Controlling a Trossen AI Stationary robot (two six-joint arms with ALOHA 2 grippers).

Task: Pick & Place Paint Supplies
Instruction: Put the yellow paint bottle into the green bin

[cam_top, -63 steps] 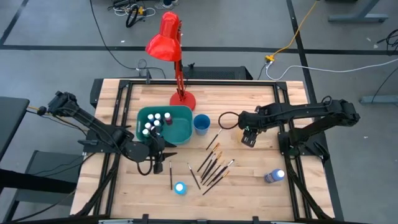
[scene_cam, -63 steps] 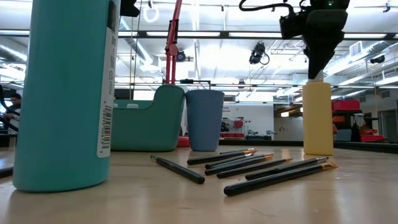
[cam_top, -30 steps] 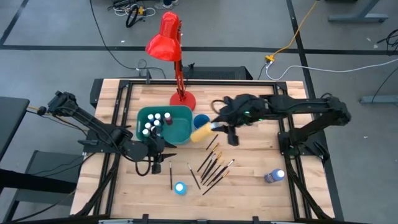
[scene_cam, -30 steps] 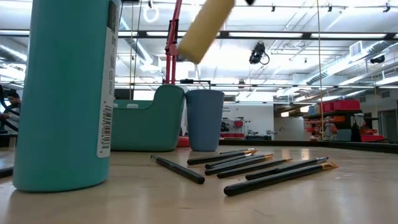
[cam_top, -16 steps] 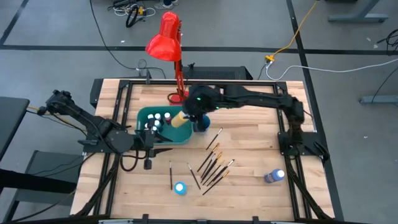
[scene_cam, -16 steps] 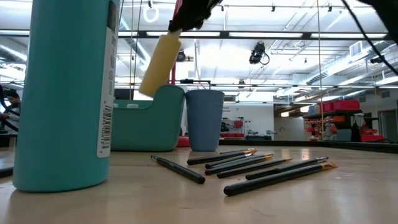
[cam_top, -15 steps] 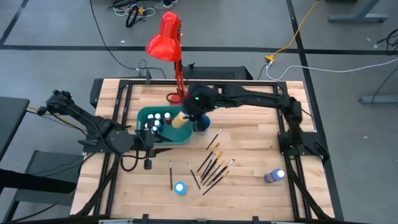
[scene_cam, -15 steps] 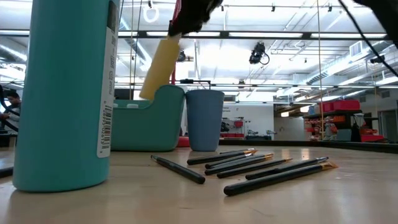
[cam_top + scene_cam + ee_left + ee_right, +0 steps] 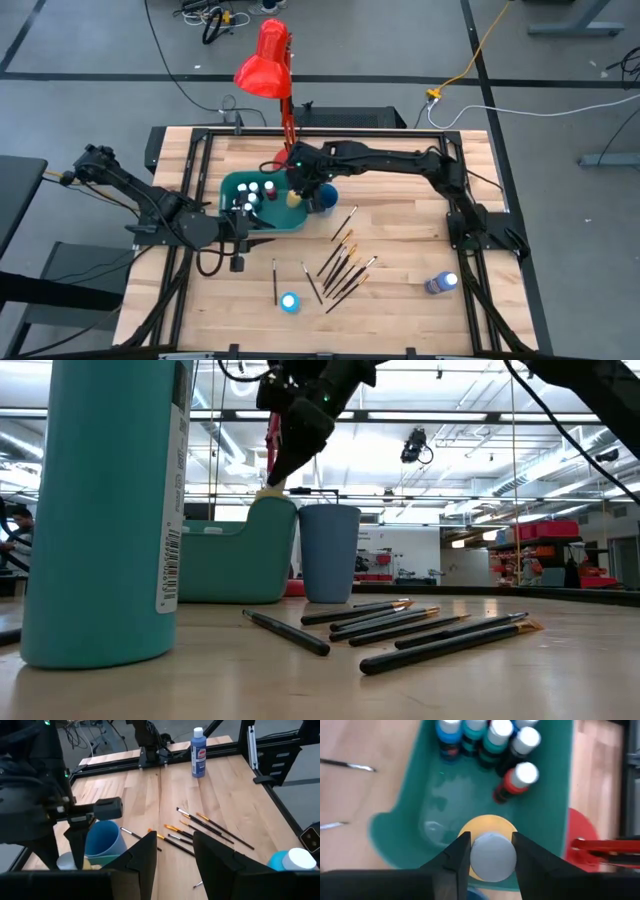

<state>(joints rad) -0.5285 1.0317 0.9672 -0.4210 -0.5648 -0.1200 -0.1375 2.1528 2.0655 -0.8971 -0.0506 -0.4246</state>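
My right gripper (image 9: pixel 297 186) reaches across to the teal bin (image 9: pixel 226 186) and is shut on the tall yellow bottle (image 9: pixel 294 198), whose lower part is down inside the bin. In the low view only the bottle's top (image 9: pixel 268 493) shows above the bin's rim. Several small white-capped bottles (image 9: pixel 490 735) stand in the bin's left part. Several dark-handled brushes (image 9: pixel 340 262) lie on the table, near of the blue cup (image 9: pixel 324 198). My left gripper (image 9: pixel 172 855) is open and empty at the bin's near left side. My right gripper pinches the yellow bottle's white cap (image 9: pixel 492 857) between its two fingers (image 9: pixel 457 855), one on each side. The fingers come from above, pointing down. The bottle hangs upright below them inside the bin; whether its base rests on the bin floor is hidden.
A red desk lamp (image 9: pixel 270 60) stands just behind the bin, its base (image 9: pixel 293 160) close to my right gripper. A blue bottle (image 9: pixel 440 283) is at the near right and a teal bottle (image 9: pixel 290 301) at the near middle, close to the low camera (image 9: pixel 100 510).
My right gripper has carried the yellow bottle toward the table's left edge, over the blue cup to the bin, and gone down. The bottle, slanted before, now stands upright with its lower part in the bin. My left gripper has drawn back slightly toward the left edge.
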